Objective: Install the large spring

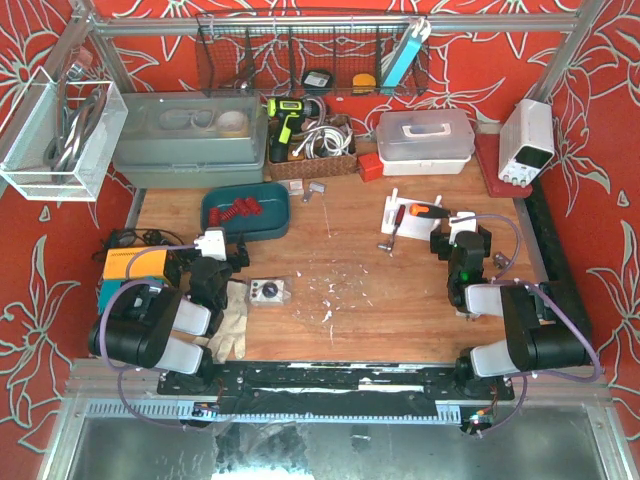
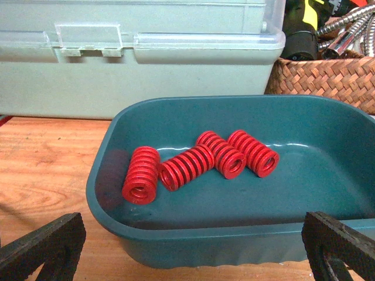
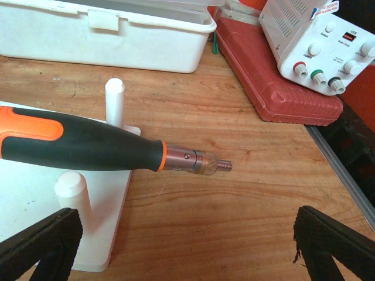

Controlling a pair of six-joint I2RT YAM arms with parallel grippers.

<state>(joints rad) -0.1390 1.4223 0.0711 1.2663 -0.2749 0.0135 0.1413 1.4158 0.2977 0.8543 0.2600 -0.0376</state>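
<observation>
Several red coil springs (image 2: pixel 186 166) lie on their sides in a teal tray (image 2: pixel 193 231); from above they show at the tray's middle (image 1: pixel 240 208). My left gripper (image 2: pixel 193 257) is open and empty just in front of the tray's near wall; in the top view it (image 1: pixel 225 250) sits below the tray (image 1: pixel 275 225). A white base with upright pegs (image 3: pixel 115 102) lies under an orange-and-black screwdriver (image 3: pixel 88 143). My right gripper (image 3: pixel 187 252) is open and empty to the right of that base; in the top view it (image 1: pixel 462 243) is beside the base (image 1: pixel 395 205).
A grey-green lidded bin (image 2: pixel 135 52) and a wicker basket (image 2: pixel 328 76) stand behind the tray. A white box (image 3: pixel 105 29), a red case (image 3: pixel 275 82) and a power supply (image 3: pixel 322 41) lie at the back right. A bagged part (image 1: pixel 268 292) and a cloth (image 1: pixel 232 320) lie near my left arm.
</observation>
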